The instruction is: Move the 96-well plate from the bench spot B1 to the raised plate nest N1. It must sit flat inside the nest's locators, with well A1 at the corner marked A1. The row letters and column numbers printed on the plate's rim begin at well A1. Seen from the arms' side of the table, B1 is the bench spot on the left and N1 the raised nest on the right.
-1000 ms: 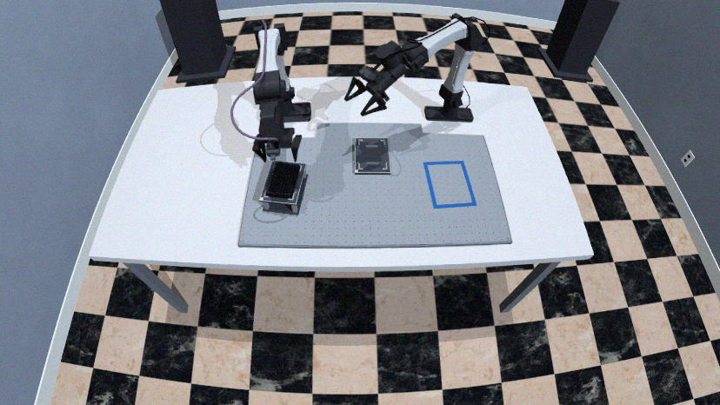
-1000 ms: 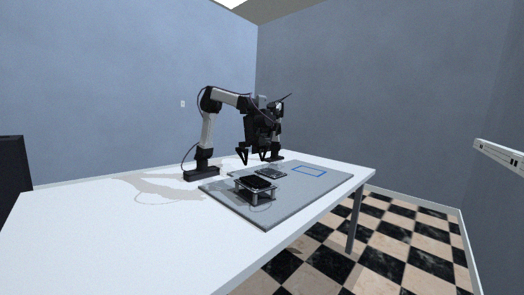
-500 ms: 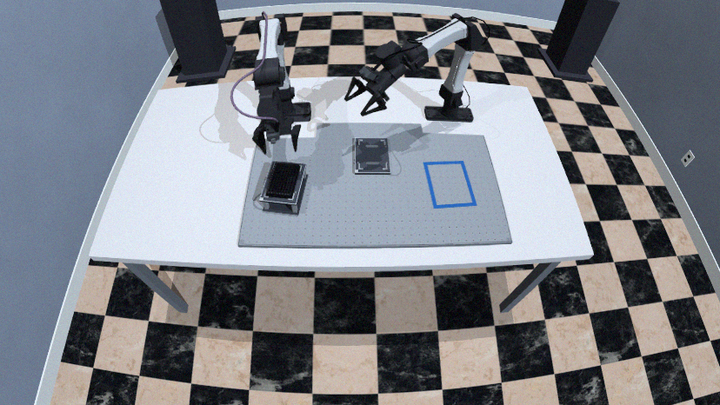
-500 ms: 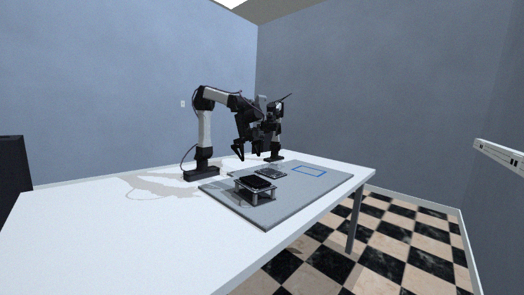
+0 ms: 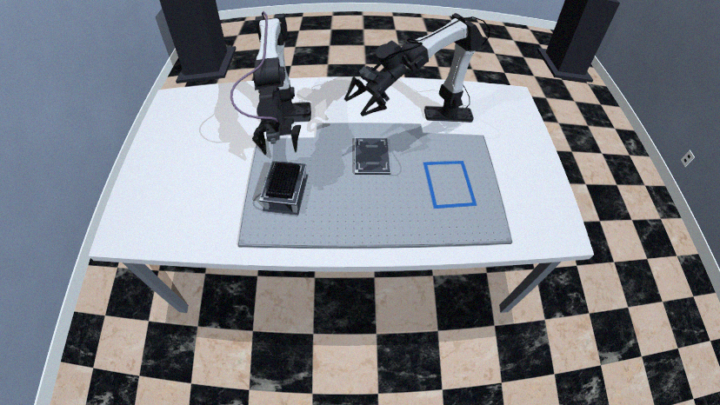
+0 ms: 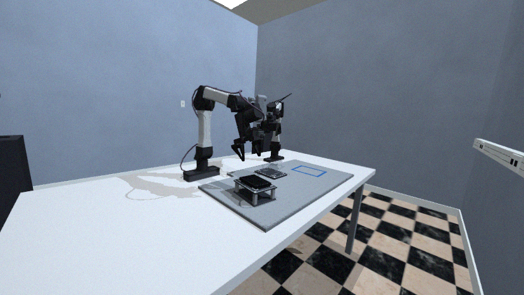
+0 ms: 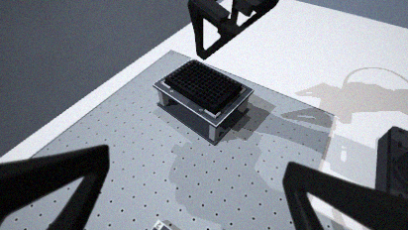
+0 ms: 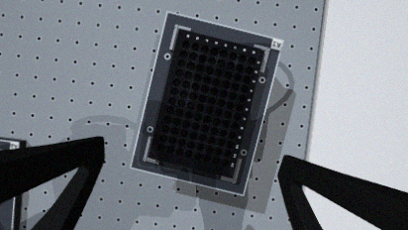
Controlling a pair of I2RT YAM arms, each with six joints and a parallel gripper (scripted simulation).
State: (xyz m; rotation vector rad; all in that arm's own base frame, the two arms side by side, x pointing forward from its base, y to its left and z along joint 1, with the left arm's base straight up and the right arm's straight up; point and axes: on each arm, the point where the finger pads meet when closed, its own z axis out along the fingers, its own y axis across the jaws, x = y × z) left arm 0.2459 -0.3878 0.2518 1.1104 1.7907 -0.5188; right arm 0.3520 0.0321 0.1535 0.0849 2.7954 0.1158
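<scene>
I see the 96-well plate (image 5: 283,179) (image 6: 254,180) (image 7: 204,84) (image 8: 208,101) flat in the raised nest (image 5: 276,200) (image 6: 273,186) (image 7: 184,105) (image 8: 155,81), A1 label (image 8: 277,45) towards two o'clock in the right wrist view; my left end effector (image 5: 356,106) (image 6: 270,127) (image 7: 199,164) and right end effector (image 5: 280,150) (image 6: 250,157) (image 7: 217,45) (image 8: 195,157) are wide and empty.

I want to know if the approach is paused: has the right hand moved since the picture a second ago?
No; the right hand has stayed still, up and away from the raised nest.
</scene>
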